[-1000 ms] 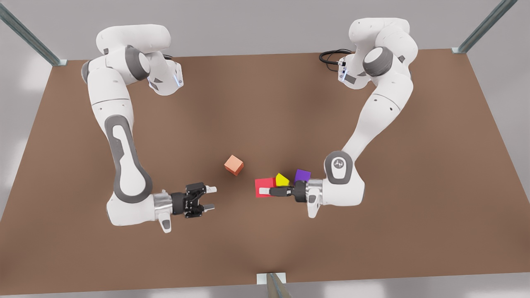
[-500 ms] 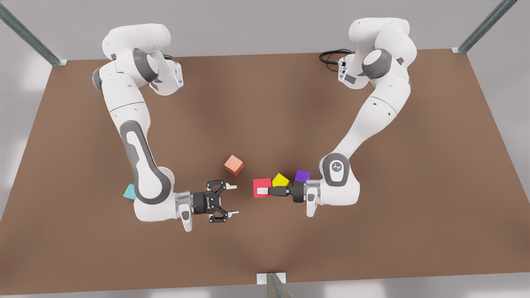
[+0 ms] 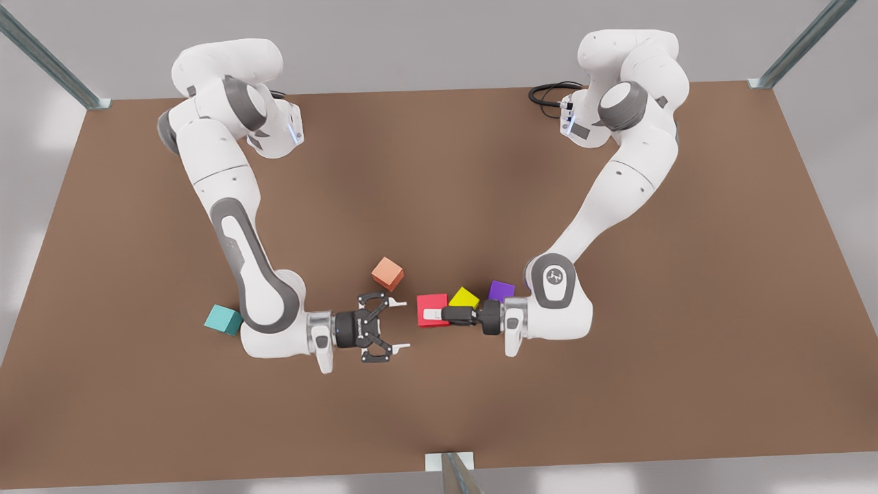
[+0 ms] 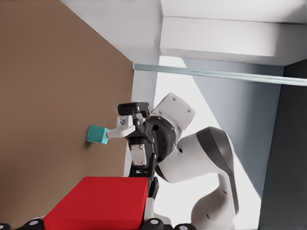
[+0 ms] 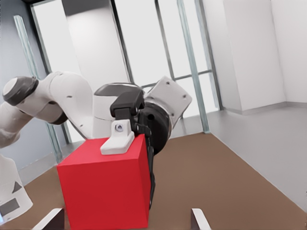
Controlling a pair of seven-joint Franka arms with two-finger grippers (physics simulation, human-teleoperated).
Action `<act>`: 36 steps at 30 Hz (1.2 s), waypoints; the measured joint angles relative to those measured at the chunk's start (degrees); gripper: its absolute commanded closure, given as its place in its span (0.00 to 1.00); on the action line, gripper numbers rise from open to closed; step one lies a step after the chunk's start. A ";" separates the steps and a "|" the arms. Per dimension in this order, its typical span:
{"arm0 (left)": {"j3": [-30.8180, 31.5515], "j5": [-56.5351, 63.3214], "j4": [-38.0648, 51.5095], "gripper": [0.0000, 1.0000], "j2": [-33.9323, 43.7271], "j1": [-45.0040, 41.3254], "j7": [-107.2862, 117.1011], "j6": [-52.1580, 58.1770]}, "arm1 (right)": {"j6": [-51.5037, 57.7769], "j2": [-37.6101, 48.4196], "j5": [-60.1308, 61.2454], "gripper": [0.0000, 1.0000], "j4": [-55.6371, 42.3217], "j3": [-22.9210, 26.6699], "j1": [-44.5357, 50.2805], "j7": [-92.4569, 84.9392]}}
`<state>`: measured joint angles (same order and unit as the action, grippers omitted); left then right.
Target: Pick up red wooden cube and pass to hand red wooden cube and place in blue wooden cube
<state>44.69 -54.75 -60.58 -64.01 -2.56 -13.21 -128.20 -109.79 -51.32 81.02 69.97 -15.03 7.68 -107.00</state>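
Brown table [image 3: 439, 171] spans your frame, both arms reaching toward its lower centre. At centre right, your left gripper [image 3: 431, 314] clenches the red wooden cube [image 3: 432, 307]; facing it at centre left, your right gripper [image 3: 398, 323] is spread and empty. Lower left, the blue wooden cube [image 3: 223, 320] rests on the table.

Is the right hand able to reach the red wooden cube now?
Probably yes: the open right hand faces the red wooden cube, which the left hand holds out, with nothing between them.
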 measured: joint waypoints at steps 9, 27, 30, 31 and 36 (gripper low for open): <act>0.00 -0.04 0.20 0.37 -0.91 -0.30 -1.97 -0.25 | 0.18 0.35 0.27 0.02 0.10 -1.64 -0.14 -4.73; -0.09 -0.08 0.35 0.37 -1.22 -0.33 -4.35 -0.54 | -0.03 0.09 1.81 0.04 0.53 -1.73 1.10 -9.35; -0.09 -0.07 0.35 0.37 -1.24 -0.33 -4.72 -0.55 | -0.14 0.02 2.00 0.04 0.53 -1.72 1.32 -9.76; -0.09 -0.07 0.35 0.37 -1.24 -0.33 -4.83 -0.55 | -0.17 -0.03 2.05 0.04 0.54 -1.72 1.44 -9.88; -0.09 -0.07 0.35 0.37 -1.24 -0.33 -5.30 -0.56 | -0.29 -0.09 2.64 0.04 0.54 -1.72 2.11 -10.39</act>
<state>44.60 -54.83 -60.23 -65.25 -2.90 -18.51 -128.76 -110.08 -51.41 83.66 70.51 -16.76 9.80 -117.39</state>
